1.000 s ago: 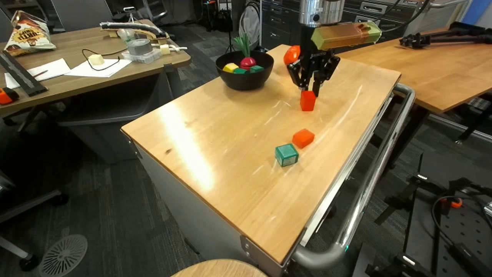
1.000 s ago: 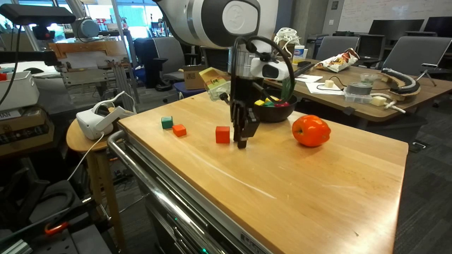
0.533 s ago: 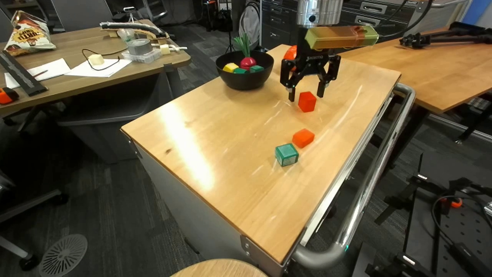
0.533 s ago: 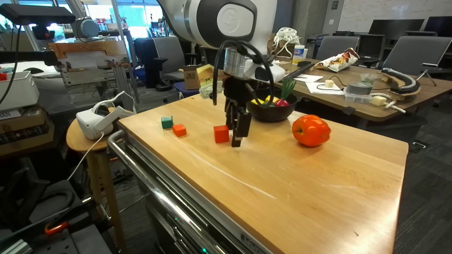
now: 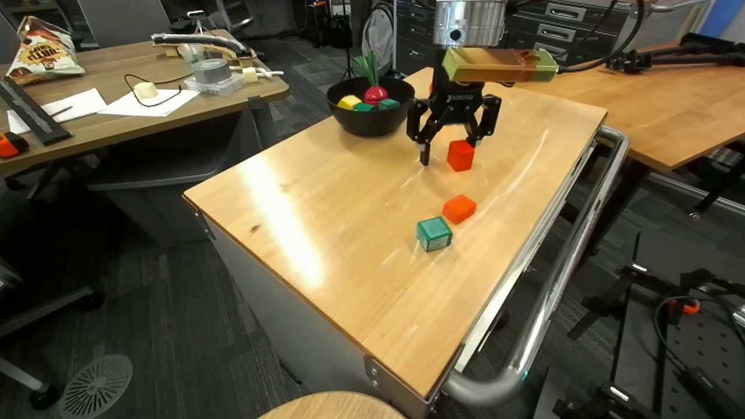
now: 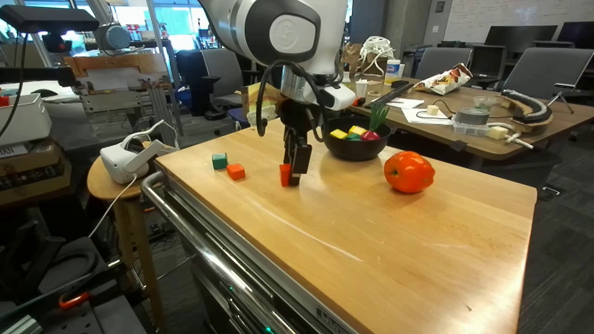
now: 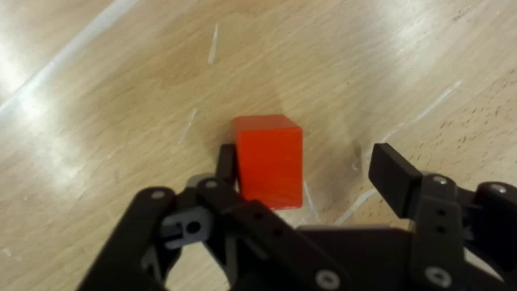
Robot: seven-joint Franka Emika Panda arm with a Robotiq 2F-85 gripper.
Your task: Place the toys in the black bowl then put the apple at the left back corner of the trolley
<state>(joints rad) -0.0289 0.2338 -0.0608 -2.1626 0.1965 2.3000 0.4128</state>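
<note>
Red on every face that shows, a toy block (image 7: 270,165) rests on the light wooden top of the trolley (image 5: 326,203), between the fingers (image 7: 227,163) of the gripper (image 7: 309,171). The jaws stand spread: in the wrist view one finger lies right alongside the block, though whether it touches I cannot tell, while a gap parts the block from the opposite finger.

An orange block (image 5: 460,209) and a green block (image 5: 434,234) sit just beside each other on the same wood. The black bowl (image 5: 370,123) stands upright there too, holding yellow blocks (image 6: 338,134), green pieces (image 5: 388,104) and a dark red toy (image 5: 375,95) whose green leaves rise above the rim. The red-orange apple (image 6: 409,172) lies on the trolley, apart from the bowl.

A silver rail (image 5: 556,291) runs along one side of the trolley. Past it all, a wooden desk (image 5: 262,93) bears a snack bag (image 5: 45,55) and a grey roll of tape (image 5: 211,71), and a white headset (image 6: 123,160) sits on a round stool (image 6: 103,186).
</note>
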